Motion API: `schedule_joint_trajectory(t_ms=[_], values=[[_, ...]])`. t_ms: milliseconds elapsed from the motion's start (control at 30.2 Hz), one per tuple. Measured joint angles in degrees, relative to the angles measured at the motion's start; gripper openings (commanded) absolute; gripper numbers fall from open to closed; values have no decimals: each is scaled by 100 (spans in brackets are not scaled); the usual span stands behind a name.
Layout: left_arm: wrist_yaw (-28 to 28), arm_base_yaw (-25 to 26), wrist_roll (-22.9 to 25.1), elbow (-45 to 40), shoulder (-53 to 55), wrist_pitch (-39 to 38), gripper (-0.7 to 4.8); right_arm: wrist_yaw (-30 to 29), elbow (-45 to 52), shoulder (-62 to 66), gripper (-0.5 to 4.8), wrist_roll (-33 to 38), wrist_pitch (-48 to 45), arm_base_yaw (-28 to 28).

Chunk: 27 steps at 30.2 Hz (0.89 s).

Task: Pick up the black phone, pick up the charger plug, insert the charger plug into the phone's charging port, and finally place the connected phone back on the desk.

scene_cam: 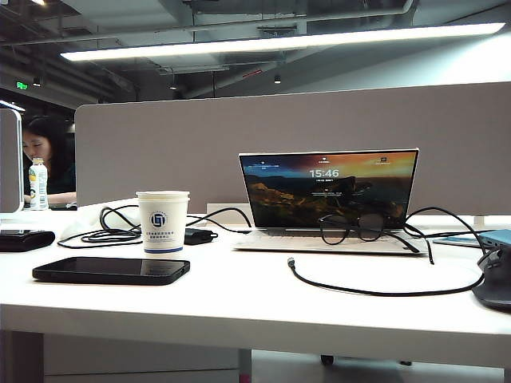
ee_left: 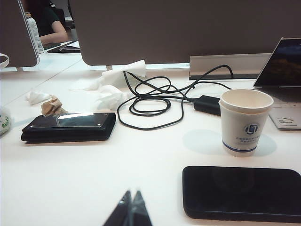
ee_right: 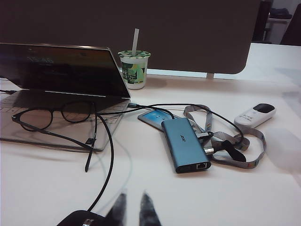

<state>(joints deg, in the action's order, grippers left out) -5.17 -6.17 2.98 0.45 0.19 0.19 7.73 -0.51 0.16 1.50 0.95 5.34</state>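
claws first: my left claw (ee_left: 130, 209) sits low over the table (ee_left: 94, 179) with its two tips pressed together, holding nothing. my right claw (ee_right: 131, 209) also hangs low with a narrow gap between its blurred tips, and nothing in it.

just ahead of my left claw and off to its right lies the black phone (ee_left: 242, 192), flat, screen up, untouched. beyond the phone stands a paper cup (ee_left: 245, 120); further ahead sit a coil of black cables (ee_left: 150, 101) and a small power brick (ee_left: 207, 104), and off to the other side a thick black wallet-like case (ee_left: 70, 127).

beside my right claw a thin black cable (ee_right: 107, 165) runs away past a dark rounded object (ee_right: 80, 219) at the edge of view. glasses (ee_right: 51, 117) rest on the laptop (ee_right: 56, 75) ahead, with a blue hub (ee_right: 184, 143) to the other side. from the exterior view the charger plug (scene_cam: 291, 261) lies on the table in front of the laptop, well apart from the phone.

i judge the phone stiff, light and slippery on its glossy face, so i would pinch it across its long edges near the middle. the plug is tiny and its cable limp and likely to drag, so i would take the dark body just behind the metal tip.
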Motion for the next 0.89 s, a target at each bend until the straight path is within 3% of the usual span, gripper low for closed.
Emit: schedule_joint_trajectory(t_ms=[265,331,464,597,696,895], values=[[-2,0,0,0,0,39,-5,0,-2,0,42,0,-2,0],[-2,0,0,0,0,46,-5,0,-2,0,-7,2,-7,0],[-2,0,0,0,2,262,-5,0,-105,4,-6,66,87,0],[-4,0,-122,127,11,490,-5,61,-739,7,-6,101,149,0],[-155,2,-417,522,15,334,-5,358,-1403,55,-6,105,350,0],[-520,2,-501,1377,321,-24,-5,514,-2708,837,-6,107,595,0]])
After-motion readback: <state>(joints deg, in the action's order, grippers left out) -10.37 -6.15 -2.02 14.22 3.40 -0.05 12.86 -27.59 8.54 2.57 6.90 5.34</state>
